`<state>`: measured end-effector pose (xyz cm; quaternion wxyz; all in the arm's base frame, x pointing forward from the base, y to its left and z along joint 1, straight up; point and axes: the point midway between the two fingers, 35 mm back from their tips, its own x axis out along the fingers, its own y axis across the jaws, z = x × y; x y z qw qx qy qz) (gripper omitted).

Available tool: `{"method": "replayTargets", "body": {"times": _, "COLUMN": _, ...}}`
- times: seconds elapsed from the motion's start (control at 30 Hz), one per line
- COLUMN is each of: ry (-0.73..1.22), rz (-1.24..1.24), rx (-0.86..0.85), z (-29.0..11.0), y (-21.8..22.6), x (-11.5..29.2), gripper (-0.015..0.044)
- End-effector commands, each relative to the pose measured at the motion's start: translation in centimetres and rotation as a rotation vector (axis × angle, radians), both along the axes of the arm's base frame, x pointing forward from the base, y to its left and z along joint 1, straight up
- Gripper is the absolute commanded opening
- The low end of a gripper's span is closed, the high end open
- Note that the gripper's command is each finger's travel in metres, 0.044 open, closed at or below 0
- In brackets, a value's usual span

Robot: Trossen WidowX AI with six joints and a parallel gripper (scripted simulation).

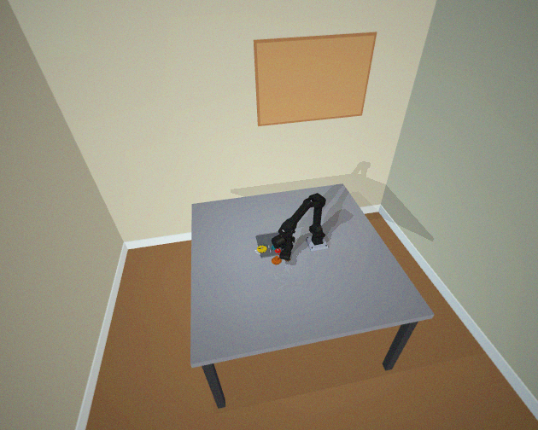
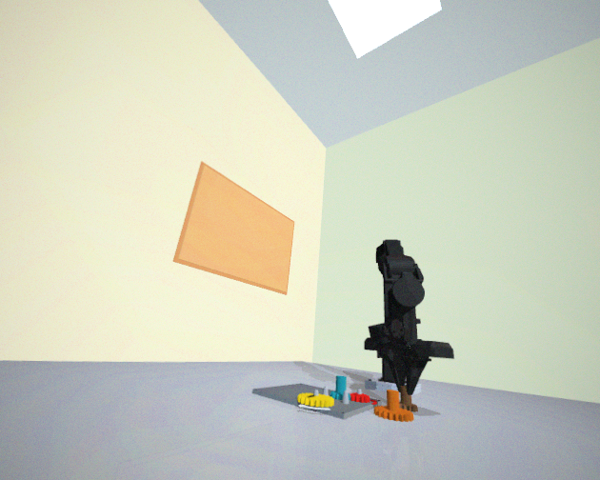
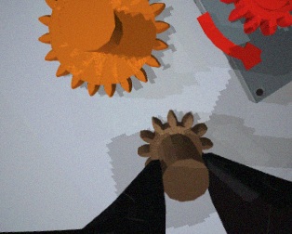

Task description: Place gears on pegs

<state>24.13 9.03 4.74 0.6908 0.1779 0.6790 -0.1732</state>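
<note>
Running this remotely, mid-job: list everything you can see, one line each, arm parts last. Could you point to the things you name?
board (image 1: 265, 240) (image 2: 280, 390): one, grey, on table
yellow gear (image 1: 260, 248) (image 2: 315, 399): one, on board
red gear (image 1: 277, 251) (image 2: 359, 397) (image 3: 267, 11): one, on board
teal gear (image 2: 340, 385): one, on board
orange gear (image 1: 276, 260) (image 2: 392, 411) (image 3: 99, 32): one, beside board
brown gear (image 2: 408, 406) (image 3: 179, 139): one, in pincer
table (image 1: 269, 313) (image 2: 150, 425): one, grey-blue
wallboard (image 1: 313, 78) (image 2: 234, 230): one, orange-tan, wall
arm (image 1: 298, 217) (image 2: 400, 300): one, black
pincer (image 2: 406, 390) (image 3: 181, 165): one, black, shut on brown gear
</note>
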Motion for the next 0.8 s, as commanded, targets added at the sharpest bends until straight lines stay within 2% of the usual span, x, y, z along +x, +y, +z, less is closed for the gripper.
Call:
{"method": "replayTargets", "body": {"times": 0.0, "ry": 0.001, "rz": -0.004, "rx": 0.003, "z": 0.7, "y": 0.1, "x": 0.2, "gripper": 0.0}}
{"method": "replayTargets", "body": {"times": 0.77, "ry": 0.0, "rz": -0.004, "rx": 0.003, "z": 5.3, "y": 0.4, "x": 0.9, "gripper": 0.0}}
